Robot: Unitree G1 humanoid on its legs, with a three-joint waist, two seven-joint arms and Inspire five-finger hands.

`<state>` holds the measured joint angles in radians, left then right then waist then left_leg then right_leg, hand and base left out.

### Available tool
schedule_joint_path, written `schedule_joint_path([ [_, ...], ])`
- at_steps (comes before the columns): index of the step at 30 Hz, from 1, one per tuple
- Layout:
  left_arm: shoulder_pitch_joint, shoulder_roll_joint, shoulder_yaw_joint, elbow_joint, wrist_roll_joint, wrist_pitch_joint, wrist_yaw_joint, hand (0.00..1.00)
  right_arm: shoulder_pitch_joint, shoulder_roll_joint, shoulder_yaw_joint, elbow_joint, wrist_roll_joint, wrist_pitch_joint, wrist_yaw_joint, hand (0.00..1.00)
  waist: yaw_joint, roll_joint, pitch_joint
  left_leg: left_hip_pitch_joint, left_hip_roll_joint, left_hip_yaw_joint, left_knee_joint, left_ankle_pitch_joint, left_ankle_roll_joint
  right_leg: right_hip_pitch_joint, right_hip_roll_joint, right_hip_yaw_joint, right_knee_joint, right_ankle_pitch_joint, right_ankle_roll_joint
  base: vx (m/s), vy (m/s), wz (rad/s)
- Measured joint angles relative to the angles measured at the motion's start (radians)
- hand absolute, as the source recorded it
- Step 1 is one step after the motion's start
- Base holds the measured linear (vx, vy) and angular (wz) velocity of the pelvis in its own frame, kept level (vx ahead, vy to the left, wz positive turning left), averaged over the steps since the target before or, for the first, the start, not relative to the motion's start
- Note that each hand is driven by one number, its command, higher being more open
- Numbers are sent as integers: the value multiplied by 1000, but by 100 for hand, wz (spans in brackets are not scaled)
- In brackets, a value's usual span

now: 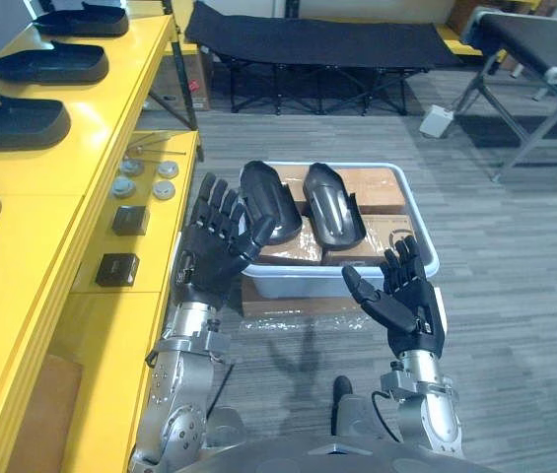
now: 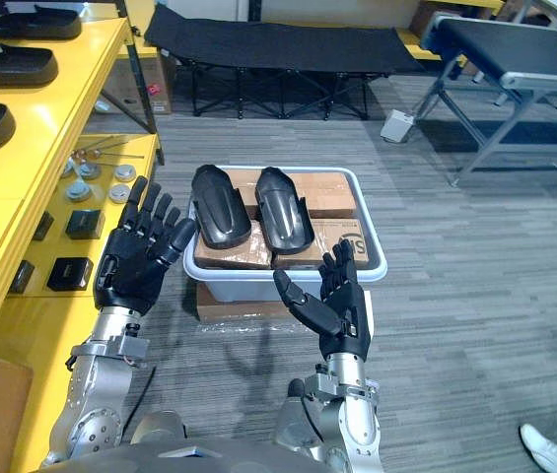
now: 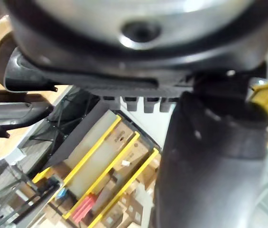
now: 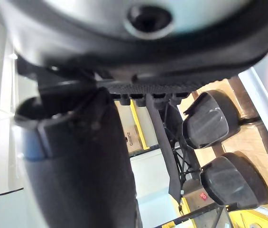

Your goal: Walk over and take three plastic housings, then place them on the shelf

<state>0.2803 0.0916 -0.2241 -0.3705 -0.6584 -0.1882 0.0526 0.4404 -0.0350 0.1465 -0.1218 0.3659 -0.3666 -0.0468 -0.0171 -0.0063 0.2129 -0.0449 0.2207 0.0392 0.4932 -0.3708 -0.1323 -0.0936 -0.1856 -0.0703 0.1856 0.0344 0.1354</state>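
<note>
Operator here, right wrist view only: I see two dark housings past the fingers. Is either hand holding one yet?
Observer: No. The right hand is open and empty, raised in front of the white bin.
Operator: And the left hand?
Observer: The left hand is open too, fingers spread, up beside the left housing; I cannot tell if the thumb touches it.
Operator: Anything on the shelf already?
Observer: Yes, the yellow shelf on the robot's left carries several dark housings in a row.
</note>
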Motion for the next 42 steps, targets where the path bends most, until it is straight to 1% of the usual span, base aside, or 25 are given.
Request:
schedule_joint_path([
  [1, -5, 0, 0, 10, -2, -1, 8, 100, -2, 0, 0, 0, 0, 0, 6, 100, 0, -2, -2, 2, 1, -13, -13, 12, -16, 10, -1, -22, -7, -14, 28, 90, -173, 67],
  [2, -14, -11, 3, 35, -5, -1, 19, 100, -13, -11, 0, 0, 0, 0, 17, 100, -11, 6, -5, 5, 21, -45, -50, 42, -36, 27, 18, -65, -14, -21, 28, 142, -251, 69],
  [3, -16, -19, 3, 54, -13, -1, 40, 100, -29, -25, 0, 0, -6, 1, 24, 100, -17, 20, -3, 16, 37, -63, -93, 75, -55, 27, 39, -93, -4, -33, 8, 156, -254, 61],
  [4, -15, -25, 4, 64, -19, 0, 50, 100, -37, -36, 0, 0, -10, 6, 24, 100, -17, 26, -1, 21, 43, -69, -109, 90, -63, 23, 51, -99, 8, -41, -4, 154, -241, 47],
  [5, -16, -40, 10, 96, -50, 1, 56, 100, -50, -60, -8, 0, -26, 17, 26, 100, -19, 37, 4, 22, 60, -76, -124, 121, -67, 22, 59, -123, 34, -62, -26, 109, -207, 35],
  [6, -10, -54, 15, 120, -85, 8, 56, 100, -58, -80, -25, 0, -26, 25, 33, 100, -18, 41, 5, 26, 68, -72, -131, 151, -53, 25, 66, -138, 55, -80, -42, 95, -207, 37],
  [7, -4, -57, 17, 127, -93, 14, 55, 100, -60, -87, -38, 0, -26, 27, 38, 100, -18, 42, 5, 26, 70, -68, -131, 166, -38, 29, 66, -146, 59, -87, -49, 84, -211, 32],
  [8, 12, -61, 12, 136, -93, 18, 40, 100, -59, -95, -76, 0, -26, 27, 48, 100, -18, 42, 6, 24, 72, -47, -130, 195, -3, 43, 67, -159, 52, -95, -56, 60, -194, 34],
  [9, 31, -61, 2, 136, -81, 18, 14, 100, -56, -102, -118, 0, -27, 27, 52, 100, -24, 45, 8, 19, 73, -22, -128, 219, 21, 62, 67, -177, 34, -98, -60, 55, -186, 37],
  [11, 49, -60, -15, 137, -80, 18, -23, 100, -49, -128, -174, 0, -26, 27, 38, 100, -28, 52, 14, 17, 72, 7, -129, 238, 33, 97, 66, -194, -7, -94, -62, 27, -100, 35],
  [12, 52, -60, -27, 136, -79, 19, -41, 100, -37, -136, -201, 0, -24, 27, 25, 100, -25, 57, 18, 18, 66, 7, -132, 224, 20, 116, 63, -196, -38, -85, -62, -6, -2, 18],
  [13, 52, -60, -30, 136, -75, 18, -45, 100, -35, -140, -213, 0, -24, 27, 17, 100, -20, 62, 16, 18, 57, 1, -136, 212, 15, 116, 62, -192, -50, -80, -62, -41, 79, -12],
  [14, 52, -59, -32, 131, -47, 16, -47, 100, -35, -151, -218, 0, -21, 23, -2, 100, -15, 69, 11, 22, 31, -9, -172, 201, 25, 107, 62, -181, -70, -68, -61, -49, 84, -22],
  [15, 51, -57, -32, 128, -31, 16, -48, 100, -34, -152, -217, 0, -19, 20, -9, 100, -15, 72, 9, 26, 30, -3, -194, 196, 28, 99, 62, -177, -74, -62, -56, -53, 107, -26],
  [16, 50, -56, -33, 122, -3, 16, -51, 100, -30, -148, -213, -2, 5, 16, -17, 100, -15, 74, 8, 45, 19, -3, -251, 186, 18, 80, 63, -168, -78, -51, -46, -37, 103, -15],
  [17, 44, -53, -32, 123, 16, 17, -51, 100, -28, -129, -210, -2, 5, 16, -34, 100, -14, 71, 10, 53, 2, 4, -273, 195, 3, 75, 49, -161, -82, -38, -35, -46, 149, -23],
  [19, 44, -44, -26, 121, 42, 17, -49, 100, -7, -80, -172, -3, 18, 16, -51, 100, -10, 43, 23, 61, -35, 34, -280, 203, -9, 64, 15, -132, -85, -15, -11, -30, 171, -25],
  [21, 43, -39, -8, 118, 42, 18, -42, 100, 20, -47, -146, -4, 34, 16, -49, 100, -11, 30, 17, 74, -59, 47, -284, 203, -8, 66, -8, -117, -85, -9, -1, 19, 139, -13],
  [22, 43, -39, -3, 110, 41, 18, -36, 100, 26, -36, -142, -4, 33, 16, -49, 100, -12, 27, 16, 78, -65, 49, -285, 203, -8, 68, -14, -116, -85, -8, 1, 25, 85, -6],
  [23, 35, -44, 34, 48, 38, 2, 32, 100, 45, -28, -98, 11, 0, 8, -23, 100, -12, -14, -46, 95, -73, 53, -288, 200, 0, 95, -21, -114, -105, 5, 9, 0, 0, 0],
  [29, 36, -44, 42, 48, 40, 2, 33, 100, 45, -28, -101, 11, 0, 8, -19, 100, -13, -13, -46, 96, -73, 55, -288, 200, 0, 95, -21, -112, -105, 5, 9, 0, 0, -1],
  [34, 48, -56, 118, 48, 66, 2, 49, 100, 46, -27, -159, 11, 1, 10, 29, 100, -14, -8, -46, 106, -71, 71, -287, 195, 1, 95, -18, -91, -105, 5, 8, -4, 3, -9],
  [36, 56, -56, 154, 47, 91, 2, 50, 100, 47, -28, -191, 11, 1, 19, 42, 100, -14, -7, -45, 108, -68, 75, -283, 191, 0, 95, -14, -86, -105, 4, 7, -8, 4, -7],
  [38, 90, -57, 194, 38, 122, 1, 52, 100, 46, -28, -230, 10, 1, 44, 60, 100, -15, 1, -45, 107, -57, 85, -261, 175, -4, 95, -3, -75, -104, 3, 4, 3, 6, -15],
  [42, 128, -69, 232, 7, 154, -1, 53, 100, 46, -28, -246, 10, 5, 82, 69, 100, -12, 10, -43, 107, -36, 104, -218, 143, -8, 95, 17, -50, -100, 0, 0, 10, 14, -19],
])
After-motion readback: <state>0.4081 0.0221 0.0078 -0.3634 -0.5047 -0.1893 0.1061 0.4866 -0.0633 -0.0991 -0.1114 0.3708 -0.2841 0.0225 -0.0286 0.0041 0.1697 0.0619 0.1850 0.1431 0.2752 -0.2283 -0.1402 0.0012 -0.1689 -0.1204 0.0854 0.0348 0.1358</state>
